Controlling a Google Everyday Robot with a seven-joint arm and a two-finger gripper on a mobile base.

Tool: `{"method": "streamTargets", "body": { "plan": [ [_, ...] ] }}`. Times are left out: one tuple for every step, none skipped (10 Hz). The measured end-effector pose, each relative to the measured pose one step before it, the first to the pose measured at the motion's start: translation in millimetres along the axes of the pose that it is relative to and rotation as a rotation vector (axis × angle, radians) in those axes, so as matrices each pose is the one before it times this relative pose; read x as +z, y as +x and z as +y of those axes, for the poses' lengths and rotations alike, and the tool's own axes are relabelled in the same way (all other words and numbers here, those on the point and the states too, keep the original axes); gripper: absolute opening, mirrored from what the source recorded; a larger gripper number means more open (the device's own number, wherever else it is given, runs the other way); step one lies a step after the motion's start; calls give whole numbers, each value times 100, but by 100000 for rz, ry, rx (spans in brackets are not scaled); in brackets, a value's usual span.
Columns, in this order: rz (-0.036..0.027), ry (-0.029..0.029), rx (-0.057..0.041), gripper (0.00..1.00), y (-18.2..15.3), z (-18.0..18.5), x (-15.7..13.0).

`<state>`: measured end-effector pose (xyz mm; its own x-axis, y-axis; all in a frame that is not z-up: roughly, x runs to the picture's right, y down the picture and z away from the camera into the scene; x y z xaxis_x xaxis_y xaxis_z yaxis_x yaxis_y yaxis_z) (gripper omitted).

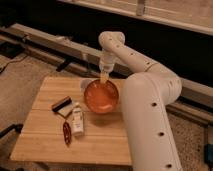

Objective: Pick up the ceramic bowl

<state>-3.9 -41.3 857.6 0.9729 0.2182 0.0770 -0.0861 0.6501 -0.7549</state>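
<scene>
The ceramic bowl (101, 96) is round, glossy and orange-red. It hangs tilted above the right part of the wooden table (45, 140), its inside facing the camera. My gripper (104, 76) comes down from the white arm (145, 95) and is shut on the bowl's far rim. A small pale cup (84, 84) shows partly behind the bowl's left edge.
On the table left of the bowl lie a dark block with a tan side (62, 105), a white bottle (76, 120) and a red chili (66, 134). A metal rail (45, 40) runs behind the table. The arm's bulky white body fills the right side.
</scene>
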Motion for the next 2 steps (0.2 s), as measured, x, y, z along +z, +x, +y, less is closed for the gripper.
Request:
{"method": "streamTargets", "body": {
  "plan": [
    [-443, -123, 61, 0, 94, -66, -174],
    [25, -79, -9, 0, 6, 15, 38]
  ]
}}
